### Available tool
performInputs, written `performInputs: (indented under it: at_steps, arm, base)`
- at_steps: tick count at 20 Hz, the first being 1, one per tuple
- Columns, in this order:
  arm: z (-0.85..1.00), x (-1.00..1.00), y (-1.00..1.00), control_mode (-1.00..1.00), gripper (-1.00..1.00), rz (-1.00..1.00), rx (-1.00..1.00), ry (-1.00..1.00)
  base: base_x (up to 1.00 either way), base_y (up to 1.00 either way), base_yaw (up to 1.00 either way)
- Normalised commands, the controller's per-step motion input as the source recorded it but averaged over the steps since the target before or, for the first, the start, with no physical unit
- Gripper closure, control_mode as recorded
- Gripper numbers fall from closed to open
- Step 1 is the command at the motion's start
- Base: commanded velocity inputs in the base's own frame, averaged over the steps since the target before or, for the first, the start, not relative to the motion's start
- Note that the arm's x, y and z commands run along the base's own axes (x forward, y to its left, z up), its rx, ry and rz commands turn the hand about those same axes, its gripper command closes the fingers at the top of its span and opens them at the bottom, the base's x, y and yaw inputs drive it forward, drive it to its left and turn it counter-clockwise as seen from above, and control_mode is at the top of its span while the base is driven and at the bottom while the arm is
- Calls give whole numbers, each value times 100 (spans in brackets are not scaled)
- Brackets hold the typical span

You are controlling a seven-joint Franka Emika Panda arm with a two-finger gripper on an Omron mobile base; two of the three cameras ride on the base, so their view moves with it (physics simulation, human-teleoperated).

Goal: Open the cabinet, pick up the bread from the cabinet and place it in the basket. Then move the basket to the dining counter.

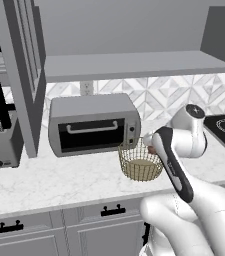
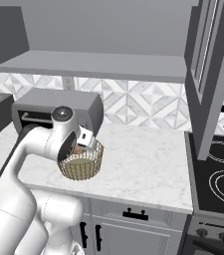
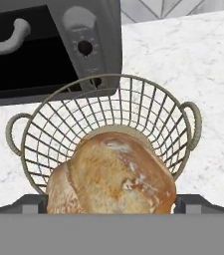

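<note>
One bread (image 3: 114,174) over one basket (image 3: 148,107), between spread gripper (image 3: 111,203) tips; one toaster oven (image 1: 93,124) at 11 o'clock.

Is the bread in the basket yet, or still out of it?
Still out of it: the hand view shows the bread over the basket's solid bottom, above the wire rim. It does not yet rest on the bottom.

No readable text, labels, brands or numbers anywhere.
</note>
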Motion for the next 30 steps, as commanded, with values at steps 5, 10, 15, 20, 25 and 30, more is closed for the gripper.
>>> performInputs:
  at_steps: [5, 10, 15, 20, 25, 30]
  arm:
    - [-52, 10, 3, -100, 100, 0, 0, 12]
    - [-40, 12, 0, -100, 100, 0, 0, 9]
    - [-41, 17, 0, -100, 100, 0, 0, 6]
    - [-40, 24, 10, -100, 100, 0, 0, 5]
    - [-42, 47, 28, -100, -100, 0, 0, 0]
    - [-42, 47, 24, -100, -100, 0, 0, 0]
  base:
    - [0, 0, 0]
    - [0, 0, 0]
    - [0, 0, 0]
    - [0, 0, 0]
    - [0, 0, 0]
    - [0, 0, 0]
